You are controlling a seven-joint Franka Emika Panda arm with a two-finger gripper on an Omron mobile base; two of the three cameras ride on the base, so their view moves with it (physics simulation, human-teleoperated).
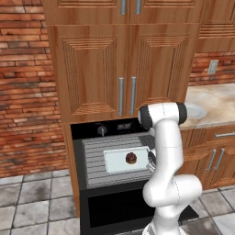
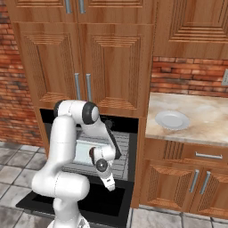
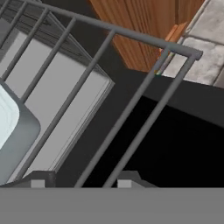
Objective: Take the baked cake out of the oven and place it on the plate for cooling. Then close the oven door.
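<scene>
The black oven (image 1: 101, 130) stands open, its oven door (image 1: 114, 212) folded down flat in front. A wire rack (image 1: 96, 160) is pulled out and carries a pale square tray (image 1: 117, 160). The cake (image 1: 131, 158), a small brown lump, sits on that tray. My gripper (image 2: 109, 185) hangs at the rack's right front corner, right of the tray, pointing down toward the door. In the hand view the gripper (image 3: 81, 183) is open with rack bars (image 3: 131, 105) beyond its fingertips. The white plate (image 2: 172, 119) lies on the counter to the right.
Brown wooden cabinet doors (image 1: 121, 69) rise above the oven, and lower cabinets (image 2: 191, 182) sit under the marble counter (image 2: 200, 116). My white arm (image 1: 167, 156) stands in front of the oven's right side. Grey floor tiles (image 1: 36, 202) lie to the left.
</scene>
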